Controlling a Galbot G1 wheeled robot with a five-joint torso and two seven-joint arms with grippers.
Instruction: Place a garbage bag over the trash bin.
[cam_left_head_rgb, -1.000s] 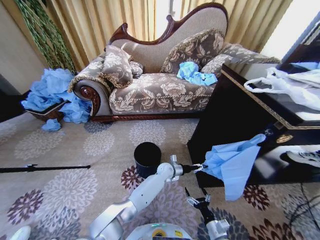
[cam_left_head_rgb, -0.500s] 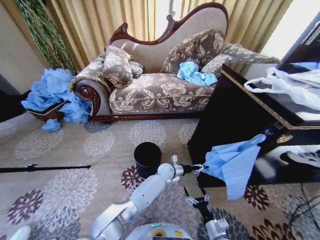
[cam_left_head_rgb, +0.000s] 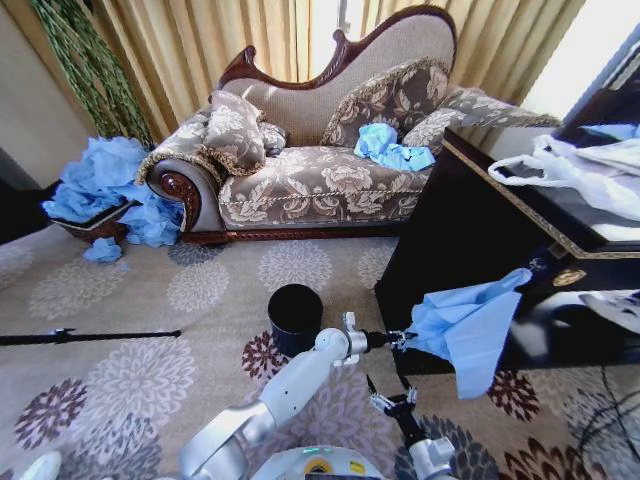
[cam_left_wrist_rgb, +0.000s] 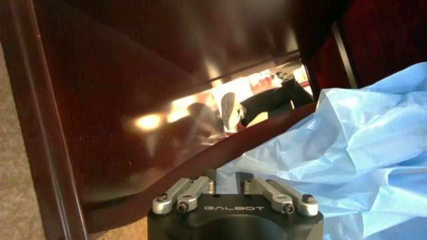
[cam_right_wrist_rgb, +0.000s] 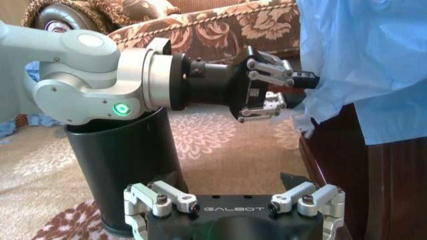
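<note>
Patterned sofa (cam_left_head_rgb: 310, 170) stands against the curtains (cam_left_head_rgb: 200, 40). Heap of blue bags (cam_left_head_rgb: 105, 190) lies beside its left end. White plastic bag (cam_left_head_rgb: 580, 170) rests on the dark desk (cam_left_head_rgb: 470, 230).

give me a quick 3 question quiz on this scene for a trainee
1. True or false: the left gripper is shut on the garbage bag.
2. Multiple choice: where does the trash bin stand? A) on the sofa B) on the carpet, to the left of the hanging bag C) on the dark cabinet
3. Fill in: the right gripper sits low, below the left one, its fingers open and holding ____.

Key
1. False: its fingers are still closing on the bag, which hangs from the dark cabinet.
2. B
3. nothing
</note>
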